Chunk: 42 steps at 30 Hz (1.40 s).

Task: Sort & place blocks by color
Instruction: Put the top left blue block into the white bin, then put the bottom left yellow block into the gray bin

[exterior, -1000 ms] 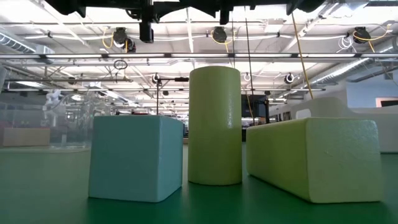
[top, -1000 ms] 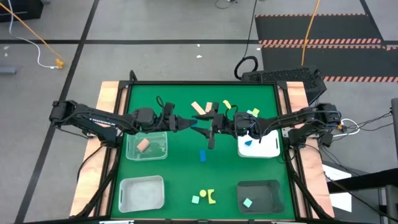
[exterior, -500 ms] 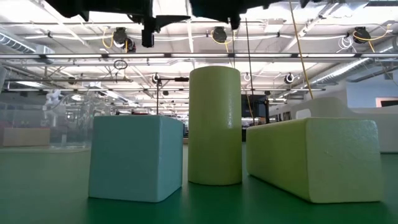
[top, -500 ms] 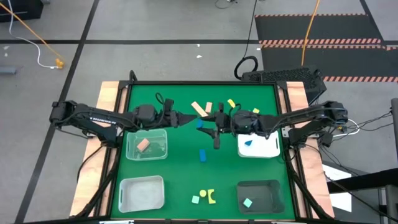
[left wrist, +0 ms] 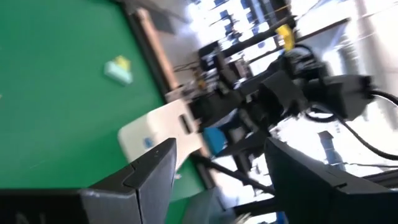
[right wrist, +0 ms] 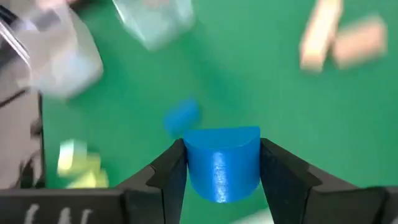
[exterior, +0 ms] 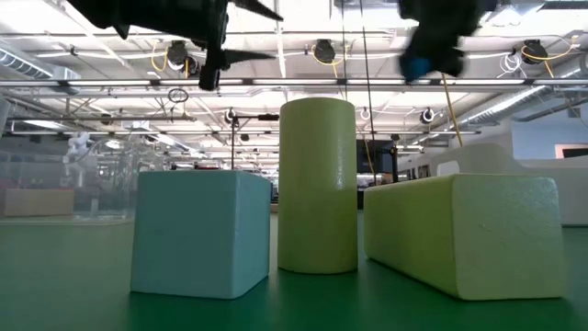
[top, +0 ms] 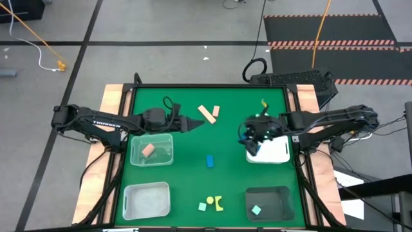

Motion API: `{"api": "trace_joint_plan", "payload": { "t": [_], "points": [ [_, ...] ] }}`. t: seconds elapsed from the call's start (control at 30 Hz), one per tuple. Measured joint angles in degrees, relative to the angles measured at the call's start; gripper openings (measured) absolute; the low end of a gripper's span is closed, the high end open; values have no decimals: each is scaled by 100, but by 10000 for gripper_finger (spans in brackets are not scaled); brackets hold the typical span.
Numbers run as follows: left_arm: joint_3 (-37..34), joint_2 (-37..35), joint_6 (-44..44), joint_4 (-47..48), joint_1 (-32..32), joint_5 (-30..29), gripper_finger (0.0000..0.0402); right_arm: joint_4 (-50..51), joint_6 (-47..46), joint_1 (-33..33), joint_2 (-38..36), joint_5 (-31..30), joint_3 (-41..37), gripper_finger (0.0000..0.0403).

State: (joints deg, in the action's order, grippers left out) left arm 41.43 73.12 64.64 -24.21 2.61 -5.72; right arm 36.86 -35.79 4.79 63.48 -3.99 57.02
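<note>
My right gripper (right wrist: 222,163) is clamped on a blue half-round block (right wrist: 222,163), held between both fingers above the far-left corner of the white tray (top: 277,153), while my left gripper (top: 196,122) hangs with its fingers spread and empty, at about 9 o'clock from the right one. On the green table (top: 193,174) I count two tan blocks (top: 209,113) at 11 o'clock from the right gripper and one blue block (top: 210,161) at 8 o'clock. There are also one tan block in the clear tray (top: 152,150), one teal block in the dark tray (top: 267,204), and three small yellow-green and teal pieces (top: 212,203) at the near edge.
</note>
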Motion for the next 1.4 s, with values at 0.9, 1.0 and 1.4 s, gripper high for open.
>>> {"api": "trace_joint_plan", "payload": {
  "t": [0.9,1.0,1.4],
  "points": [
    [0,38,-662,1260,-433,29,244,2296,-3008,184,-111,557,-1217,180],
    [0,73,-711,1245,-491,28,243,2199,-3124,184,-111,556,-1272,208],
    [0,502,-1059,1294,-834,27,243,1995,-2990,102,-111,559,-1288,289]
  ]
}}
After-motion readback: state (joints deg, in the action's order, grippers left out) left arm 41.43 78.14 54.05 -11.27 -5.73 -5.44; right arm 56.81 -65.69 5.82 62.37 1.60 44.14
